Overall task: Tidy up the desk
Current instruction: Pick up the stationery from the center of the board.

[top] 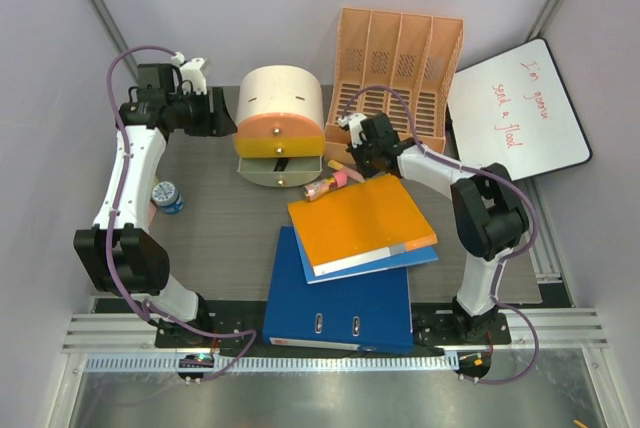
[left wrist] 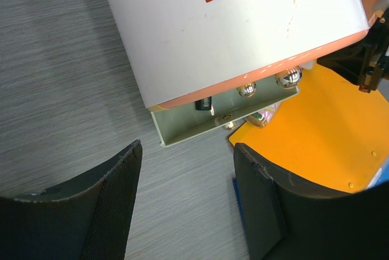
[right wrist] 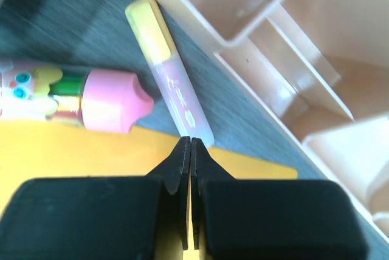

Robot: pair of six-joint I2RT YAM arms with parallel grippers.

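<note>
Right gripper (right wrist: 191,146) clenched shut beside the pens; left gripper (left wrist: 188,150) open next to the drawer unit.

The right gripper's fingers are pressed flat together with nothing visible between them, their tips over the far edge of the orange folder (right wrist: 73,150) and just at the lower end of a yellow-capped highlighter (right wrist: 170,78). A pink-capped cartoon pen (right wrist: 91,99) lies beside the highlighter, and the peach file sorter (right wrist: 292,59) stands just beyond. The left gripper hangs with its jaws parted and holds nothing, facing the cream drawer unit (left wrist: 243,35), whose bottom green drawer (left wrist: 200,127) sticks out. The orange folder lies askew on a blue binder (top: 340,298). A small blue-capped bottle (top: 168,196) stands near the left arm, and a whiteboard (top: 520,113) leans at the far right. The dark grey desk (top: 220,238) lies under all of it.
</note>
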